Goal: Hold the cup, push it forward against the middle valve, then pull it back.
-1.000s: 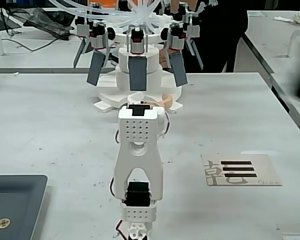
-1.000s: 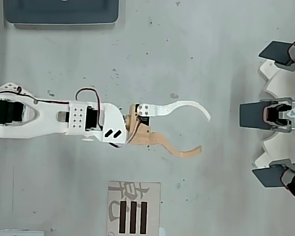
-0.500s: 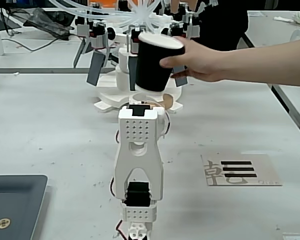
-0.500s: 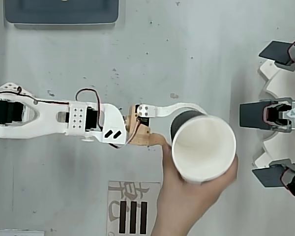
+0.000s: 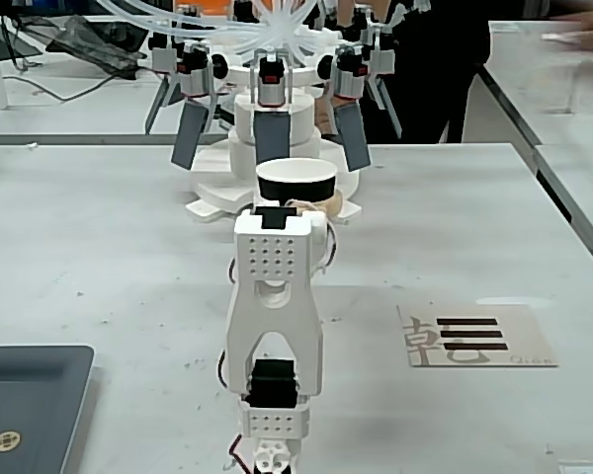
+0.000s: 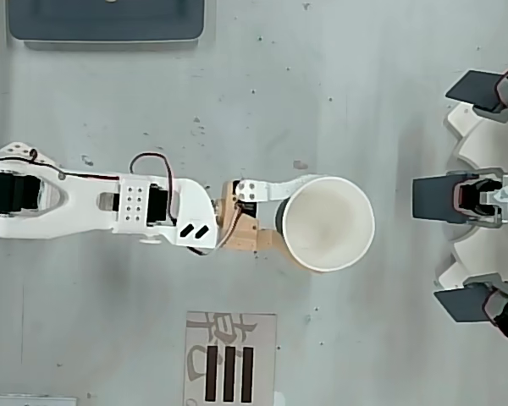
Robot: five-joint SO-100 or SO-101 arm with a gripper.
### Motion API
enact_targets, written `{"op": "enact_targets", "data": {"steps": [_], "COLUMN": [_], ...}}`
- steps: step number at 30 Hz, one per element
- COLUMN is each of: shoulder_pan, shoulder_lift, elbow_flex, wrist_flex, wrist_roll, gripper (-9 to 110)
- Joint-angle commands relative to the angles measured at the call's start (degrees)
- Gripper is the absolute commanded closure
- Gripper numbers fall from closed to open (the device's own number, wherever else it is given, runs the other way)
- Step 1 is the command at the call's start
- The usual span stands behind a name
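The cup, black outside with a white rim and white inside, stands upright in the overhead view. My gripper is shut on its left side, with a white finger above it and a tan jaw below. In the fixed view the cup shows just above my white arm, which hides most of the gripper. The middle valve, a flat grey-blue paddle, stands to the right of the cup with a small gap between them. Seen from the fixed view, the middle valve hangs straight behind the cup's rim.
Two slanting grey paddles flank the middle one on a white round stand. A dark tray lies near the arm's base. A card with black bars lies on the table. A person in dark clothes stands behind.
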State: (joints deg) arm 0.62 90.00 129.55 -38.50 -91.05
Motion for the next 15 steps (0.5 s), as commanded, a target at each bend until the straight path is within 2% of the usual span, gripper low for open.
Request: {"op": "enact_targets", "data": {"steps": [1,15], "shoulder_pan": [0.4,-5.2], "shoulder_lift": [3.4,6.2], "elbow_flex": [-0.8,-0.3], "wrist_flex": [-0.3,2.5], "wrist_roll": [0.6,3.7], "gripper": [95,96]}}
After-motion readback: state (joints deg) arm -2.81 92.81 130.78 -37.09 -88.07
